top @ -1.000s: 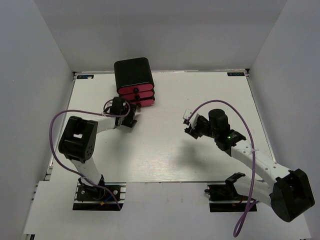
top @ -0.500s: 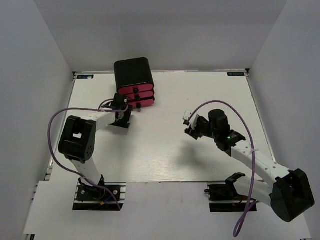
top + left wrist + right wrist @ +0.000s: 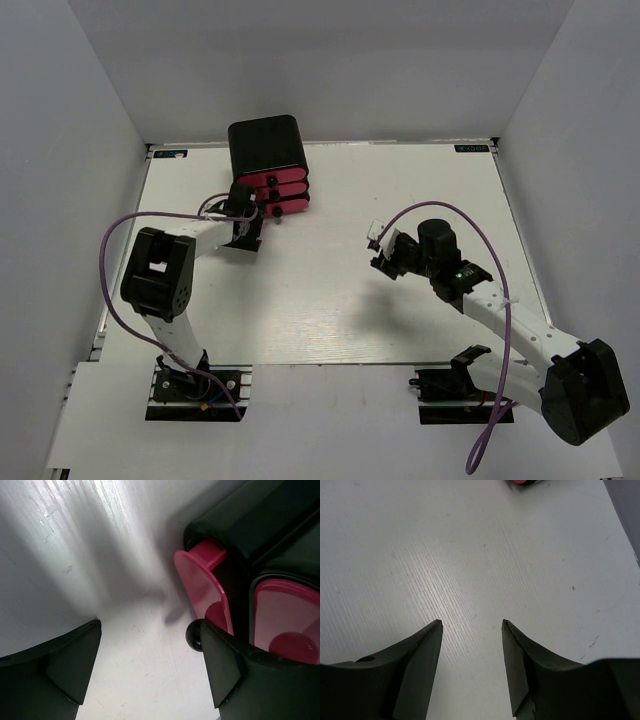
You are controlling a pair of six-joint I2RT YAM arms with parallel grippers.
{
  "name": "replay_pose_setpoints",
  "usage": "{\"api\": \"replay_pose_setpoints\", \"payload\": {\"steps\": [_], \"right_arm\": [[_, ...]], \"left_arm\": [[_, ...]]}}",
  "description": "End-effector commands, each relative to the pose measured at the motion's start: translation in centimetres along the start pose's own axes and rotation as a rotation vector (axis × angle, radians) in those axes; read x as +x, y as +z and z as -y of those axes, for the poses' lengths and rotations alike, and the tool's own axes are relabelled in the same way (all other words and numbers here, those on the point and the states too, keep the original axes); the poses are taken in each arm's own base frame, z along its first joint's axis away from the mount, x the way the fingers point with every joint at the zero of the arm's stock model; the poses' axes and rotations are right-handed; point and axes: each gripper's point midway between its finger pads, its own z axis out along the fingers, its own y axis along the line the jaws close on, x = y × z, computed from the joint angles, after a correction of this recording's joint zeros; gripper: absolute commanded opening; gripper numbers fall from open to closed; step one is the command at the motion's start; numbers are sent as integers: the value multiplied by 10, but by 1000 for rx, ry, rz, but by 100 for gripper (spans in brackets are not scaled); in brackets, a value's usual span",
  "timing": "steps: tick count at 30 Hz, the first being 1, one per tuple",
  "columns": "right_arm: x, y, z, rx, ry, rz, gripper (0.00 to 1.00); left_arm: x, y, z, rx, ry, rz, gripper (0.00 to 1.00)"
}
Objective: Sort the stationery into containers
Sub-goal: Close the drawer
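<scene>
The containers are three stacked pink drawers (image 3: 283,190) with black knobs in a black box (image 3: 264,146) at the back left. My left gripper (image 3: 243,213) is open and empty at their left front corner. In the left wrist view (image 3: 150,630) its right finger (image 3: 227,667) stands beside a black knob (image 3: 193,635) of a pink drawer (image 3: 199,587) that is pulled out a little. My right gripper (image 3: 379,248) is open and empty over bare table, as its wrist view (image 3: 472,625) shows. No stationery is in view.
The white table (image 3: 330,300) is enclosed by grey walls on the left, back and right. A second pink drawer front (image 3: 285,622) shows behind the left gripper's right finger. A pink bit (image 3: 521,482) shows at the top edge of the right wrist view.
My left gripper has moved slightly left, closer to the drawers' left front corner. The right arm has not moved.
</scene>
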Motion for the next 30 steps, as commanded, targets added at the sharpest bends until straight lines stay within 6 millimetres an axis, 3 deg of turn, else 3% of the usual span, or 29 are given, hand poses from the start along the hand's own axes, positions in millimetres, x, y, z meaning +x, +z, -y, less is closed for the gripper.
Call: {"api": "replay_pose_setpoints", "payload": {"steps": [1,2,9,12,23,30], "right_arm": [[-5,-3,4,13,-15,21,57],[-7,-3,4,14,-17,25,57],[-7,-3,6,17,-14,22,57],[-6,-4,4,13,-13,18,57],[-5,-7,7,28,-18,14,57],[-3,-7,7,28,-17,11,57]], "left_arm": [[-18,11,-45,-103,30,89,92],[-17,12,-52,-110,32,89,92],[-14,13,-40,-12,5,69,93],[-10,19,-46,-23,8,58,93],[-6,31,-26,-16,15,49,94],[-6,30,-37,-34,19,49,93]]}}
